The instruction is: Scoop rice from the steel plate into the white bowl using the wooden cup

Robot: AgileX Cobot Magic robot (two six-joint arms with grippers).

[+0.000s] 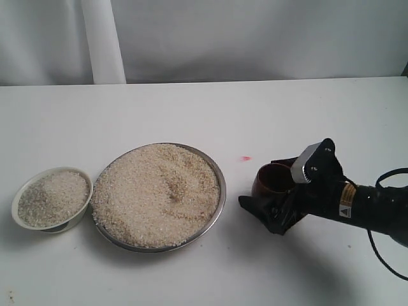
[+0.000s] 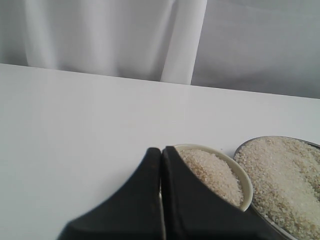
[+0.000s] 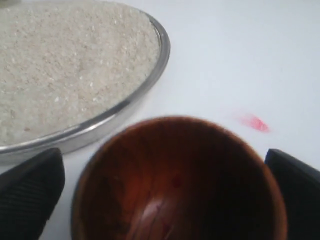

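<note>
Exterior view: a white table (image 1: pixel 191 108) stands before a pale cloth backdrop (image 1: pixel 255 38). At lower centre sits the steel plate (image 1: pixel 221 191), a wide, shallow, round dish of shiny metal with a thin rim. It is filled almost to the rim with rice (image 1: pixel 156 194), small beige-white grains in a low, rough mound. Just to its left, close to the plate but not clearly touching it, is the white bowl (image 1: pixel 54 169). This bowl is small, round and thick-rimmed, and it also holds a heap of rice.

Right of the plate, with bare table between them, is the wooden cup (image 1: pixel 271 182). It is dark reddish-brown, glossy and round-bellied. It stands upright with its mouth up, so its long axis is vertical. A small red mark (image 1: pixel 246 158) lies on the table near it, towards the upper left.

The black right gripper (image 1: pixel 264 185) reaches in from the right edge and straddles the cup with its jaws apart, one finger on each side.

Right wrist view: the camera looks down into the cup (image 3: pixel 175 190), whose smooth inside is empty and shows a soft sheen. The right gripper's (image 3: pixel 162 187) textured black pads flank the cup. A sliver of table shows between one pad and the cup wall, and contact on the other side cannot be told. The plate (image 3: pixel 162 50) curves across the upper left.

Left wrist view: the left gripper (image 2: pixel 161 155) has its smooth, dark, wedge-shaped jaws pressed together, holding nothing. The bowl (image 2: pixel 240 172) and the plate (image 2: pixel 250 145) lie beyond its tips at lower right.
</note>
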